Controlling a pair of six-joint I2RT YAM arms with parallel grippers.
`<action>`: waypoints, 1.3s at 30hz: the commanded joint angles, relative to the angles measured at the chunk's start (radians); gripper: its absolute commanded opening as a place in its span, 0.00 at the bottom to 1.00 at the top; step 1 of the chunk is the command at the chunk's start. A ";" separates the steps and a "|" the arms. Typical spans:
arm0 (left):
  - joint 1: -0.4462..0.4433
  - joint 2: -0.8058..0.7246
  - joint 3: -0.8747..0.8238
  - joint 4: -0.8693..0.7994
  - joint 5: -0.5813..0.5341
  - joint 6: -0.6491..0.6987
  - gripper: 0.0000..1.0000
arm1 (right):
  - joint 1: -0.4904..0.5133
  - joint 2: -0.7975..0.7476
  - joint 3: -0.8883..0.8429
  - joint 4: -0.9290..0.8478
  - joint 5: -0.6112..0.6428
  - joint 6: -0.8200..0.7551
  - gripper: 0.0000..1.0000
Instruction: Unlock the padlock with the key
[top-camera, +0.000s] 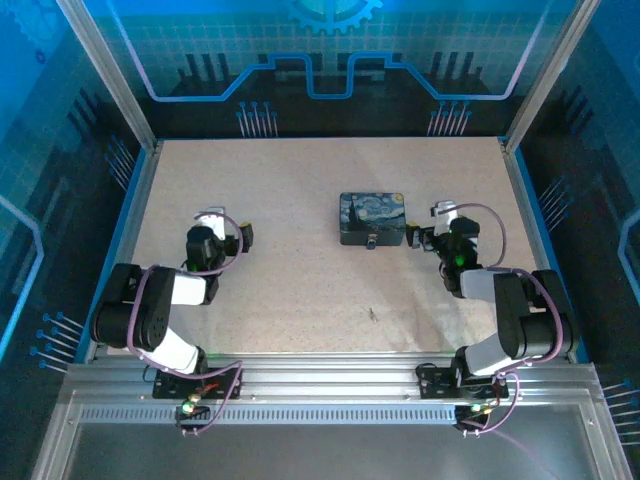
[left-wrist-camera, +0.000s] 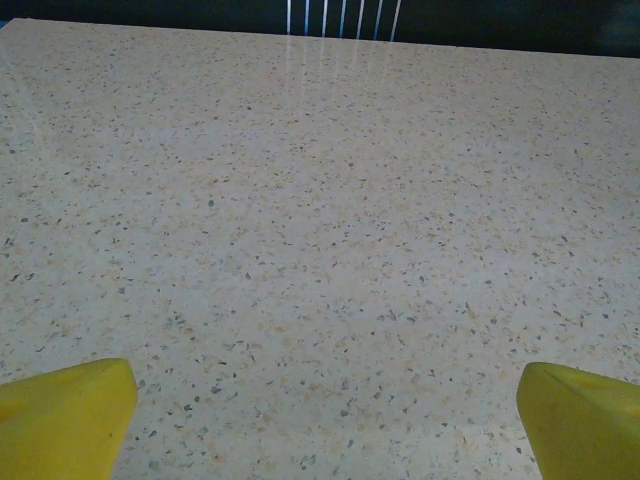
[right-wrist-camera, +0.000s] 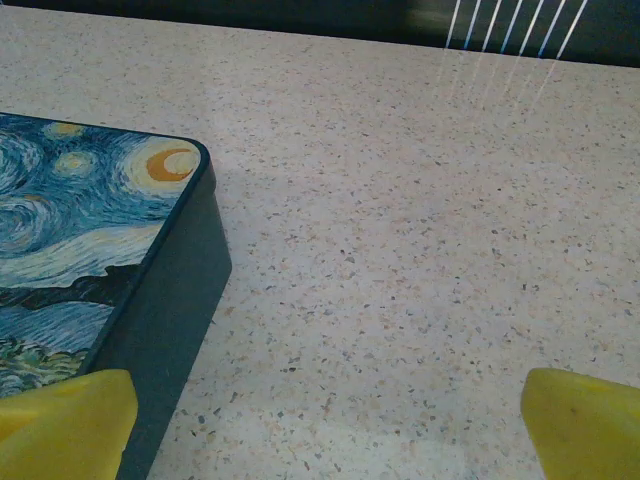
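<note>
1. Worktop: no task step has begun.
2. Tin: right of centre.
3. Left gripper, right gripper: both released and empty.
4. Padlock: against the tin's near side.
5. Key: lies towards the near edge. Your next move is probably a fine pinch here.

The speckled beige surface carries a blue starry-night tin; the small dark key lies nearer, apart.
</note>
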 joint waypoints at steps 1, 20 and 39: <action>0.009 0.001 0.019 0.014 0.020 0.026 0.99 | 0.011 0.011 0.002 0.025 0.014 0.002 1.00; 0.010 0.001 0.019 0.013 0.021 0.025 0.99 | 0.011 0.010 0.002 0.024 0.012 0.002 1.00; 0.007 -0.249 -0.086 0.004 -0.053 0.007 0.99 | 0.005 -0.295 0.022 -0.272 0.022 0.057 1.00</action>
